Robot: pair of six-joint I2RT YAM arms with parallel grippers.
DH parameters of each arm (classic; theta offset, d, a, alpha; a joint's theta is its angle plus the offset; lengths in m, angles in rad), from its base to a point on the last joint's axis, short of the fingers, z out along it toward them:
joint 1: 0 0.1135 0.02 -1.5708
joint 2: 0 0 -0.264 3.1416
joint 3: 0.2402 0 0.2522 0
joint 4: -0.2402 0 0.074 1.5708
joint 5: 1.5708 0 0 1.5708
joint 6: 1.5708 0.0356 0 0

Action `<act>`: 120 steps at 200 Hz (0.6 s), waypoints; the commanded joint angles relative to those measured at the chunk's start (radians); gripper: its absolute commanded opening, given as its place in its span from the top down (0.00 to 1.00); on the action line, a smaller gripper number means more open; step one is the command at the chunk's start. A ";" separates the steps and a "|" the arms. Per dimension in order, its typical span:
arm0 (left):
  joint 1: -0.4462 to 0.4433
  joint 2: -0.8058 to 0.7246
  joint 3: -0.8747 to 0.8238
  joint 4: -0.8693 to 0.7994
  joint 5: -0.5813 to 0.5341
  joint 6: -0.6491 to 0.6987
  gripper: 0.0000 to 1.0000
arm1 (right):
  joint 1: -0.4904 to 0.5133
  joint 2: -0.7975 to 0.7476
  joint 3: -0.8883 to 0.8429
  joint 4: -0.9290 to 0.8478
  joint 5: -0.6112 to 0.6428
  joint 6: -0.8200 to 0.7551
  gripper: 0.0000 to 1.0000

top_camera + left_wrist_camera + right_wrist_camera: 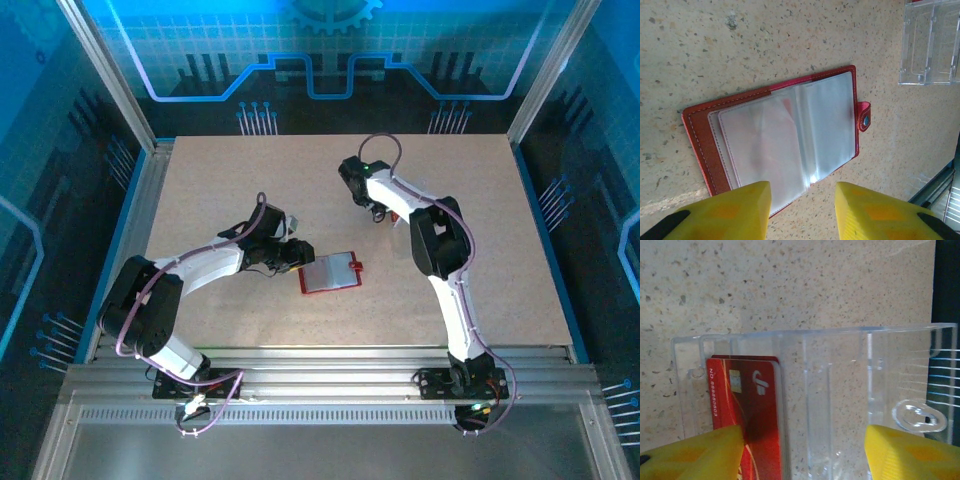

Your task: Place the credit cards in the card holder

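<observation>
Two tools standing apart: left tool [802, 205] hovering over open card holder [785, 135] (arm [200, 265] bent low), right tool [805, 445] straddling clear case [850, 370] containing red credit card [752, 395].

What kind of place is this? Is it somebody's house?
Probably not a house. It looks like a robot lab or show booth: a left arm and right arm bolted to a metal frame, a speckled table between metal posts, and blue walls with circuit patterns.
</observation>
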 commanded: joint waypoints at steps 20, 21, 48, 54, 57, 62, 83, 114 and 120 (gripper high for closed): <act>-0.004 -0.020 0.028 0.008 0.013 0.005 0.61 | -0.013 0.034 0.023 -0.011 0.039 -0.009 0.33; -0.004 -0.020 0.028 0.008 0.013 0.005 0.61 | -0.013 0.034 0.023 -0.011 0.040 -0.008 0.33; -0.004 -0.020 0.028 0.005 0.011 0.006 0.61 | -0.014 0.031 0.021 -0.012 0.058 -0.011 0.34; -0.004 -0.021 0.028 0.006 0.011 0.006 0.61 | -0.015 0.027 0.020 -0.014 0.066 -0.010 0.35; -0.004 -0.021 0.026 0.006 0.009 0.006 0.61 | -0.014 0.026 0.020 -0.015 0.070 -0.009 0.35; -0.003 -0.020 0.027 0.006 0.009 0.006 0.61 | -0.016 0.025 0.021 -0.018 0.073 -0.007 0.36; -0.003 -0.020 0.029 0.009 0.011 0.004 0.62 | -0.020 0.016 0.019 -0.023 0.089 -0.005 0.38; 0.000 -0.019 0.029 0.011 0.015 0.003 0.62 | -0.030 -0.002 0.012 -0.025 0.096 -0.005 0.41; 0.000 -0.019 0.029 0.012 0.017 0.001 0.62 | -0.032 -0.006 0.010 -0.024 0.097 -0.007 0.41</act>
